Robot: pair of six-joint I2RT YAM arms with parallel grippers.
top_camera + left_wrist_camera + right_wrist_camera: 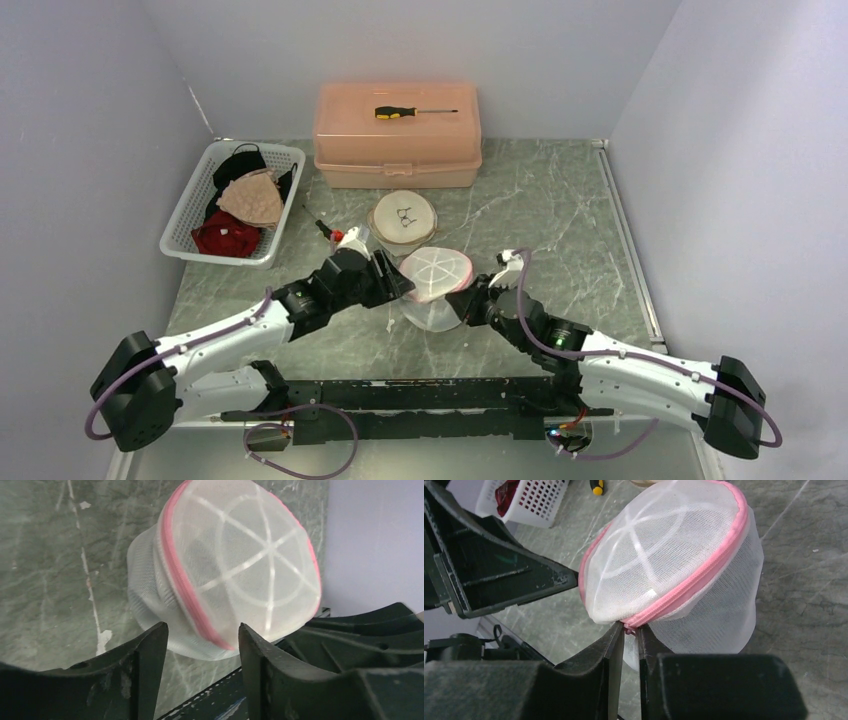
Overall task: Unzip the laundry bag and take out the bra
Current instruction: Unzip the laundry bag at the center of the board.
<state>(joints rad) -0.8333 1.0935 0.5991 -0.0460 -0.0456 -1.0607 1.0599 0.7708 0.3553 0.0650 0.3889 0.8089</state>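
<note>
The laundry bag (435,275) is a white mesh dome with a pink zipper (694,580) round its rim, and it sits tilted on the green marble table. My right gripper (631,627) is at the bag's near right edge, shut on the pink zipper pull, with a little mesh between the fingers. My left gripper (202,627) is open just left of the bag (240,565), its fingertips (159,630) beside the mesh and holding nothing. No bra shows in the bag; the mesh shows only white.
A white basket (190,215) of garments stands back left. At the back is a pink lidded box (398,145) with a screwdriver (412,112) on top. A round beige pouch (403,216) and a small black and yellow screwdriver (345,237) lie behind the bag. Walls close in on both sides.
</note>
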